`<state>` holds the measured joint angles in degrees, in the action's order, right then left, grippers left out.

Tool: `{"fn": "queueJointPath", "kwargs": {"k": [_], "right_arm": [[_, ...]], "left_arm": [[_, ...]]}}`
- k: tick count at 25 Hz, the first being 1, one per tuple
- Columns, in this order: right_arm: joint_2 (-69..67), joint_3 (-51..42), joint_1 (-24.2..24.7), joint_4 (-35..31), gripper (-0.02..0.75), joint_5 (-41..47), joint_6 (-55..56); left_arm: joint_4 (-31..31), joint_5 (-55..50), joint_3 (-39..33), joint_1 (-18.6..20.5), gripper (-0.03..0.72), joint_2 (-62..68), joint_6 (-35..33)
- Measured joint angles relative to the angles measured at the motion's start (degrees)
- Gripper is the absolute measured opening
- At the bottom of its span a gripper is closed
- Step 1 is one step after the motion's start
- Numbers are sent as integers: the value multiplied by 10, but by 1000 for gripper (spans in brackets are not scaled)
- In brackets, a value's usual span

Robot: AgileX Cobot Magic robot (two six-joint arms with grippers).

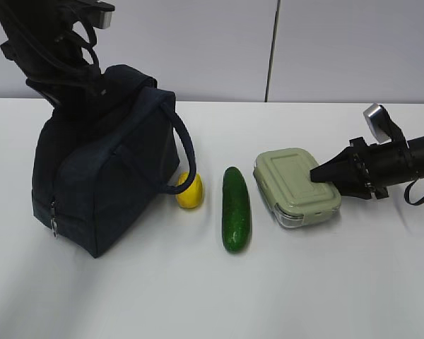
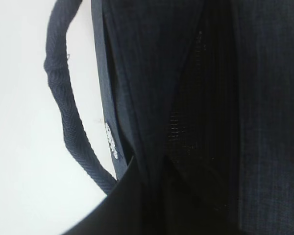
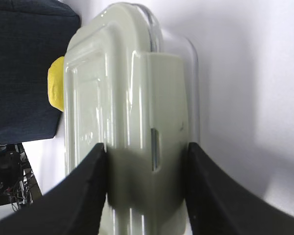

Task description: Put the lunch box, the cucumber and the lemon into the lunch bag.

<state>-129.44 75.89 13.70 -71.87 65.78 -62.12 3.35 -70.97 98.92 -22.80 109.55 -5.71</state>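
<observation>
A white bench fills the near scene under even light, and behind its far edge stands a pale grey wall split by one dark vertical seam right of centre.

**Bag mouth crowded, table front open**

The left arm blocks the lunch bag top. A handle droops over the lemon. Cucumber stands apart; bare table lies in front
</observation>
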Motion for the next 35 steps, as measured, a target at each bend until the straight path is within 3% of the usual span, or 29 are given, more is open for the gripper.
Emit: {"fn": "queueJointPath", "kwargs": {"k": [35], "right_arm": [[53, 0, -25, -30, 347, -10, 10]], "left_arm": [[0, 0, 0, 0, 6, 0, 0]]}}
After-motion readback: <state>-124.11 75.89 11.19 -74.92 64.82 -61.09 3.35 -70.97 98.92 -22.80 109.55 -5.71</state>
